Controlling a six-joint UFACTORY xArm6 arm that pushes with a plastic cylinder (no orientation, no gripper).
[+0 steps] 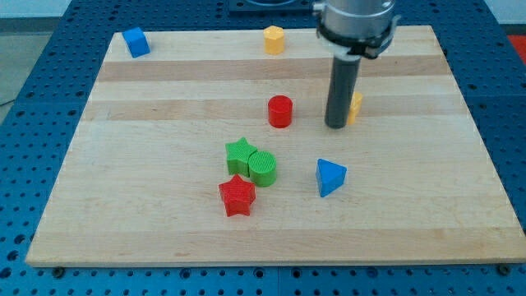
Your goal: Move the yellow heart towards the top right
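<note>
The yellow heart (356, 107) lies right of the board's middle, mostly hidden behind my rod; only its right edge shows. My tip (335, 126) rests on the board touching the heart's left side. A red cylinder (280, 111) stands a little to the left of my tip.
A yellow hexagon block (274, 39) sits at the top middle and a blue cube (136, 41) at the top left. A green star (240, 154), a green cylinder (263, 168) and a red star (237, 196) cluster below centre. A blue triangle (330, 176) lies below my tip. The wooden board (123, 205) sits on a blue perforated table.
</note>
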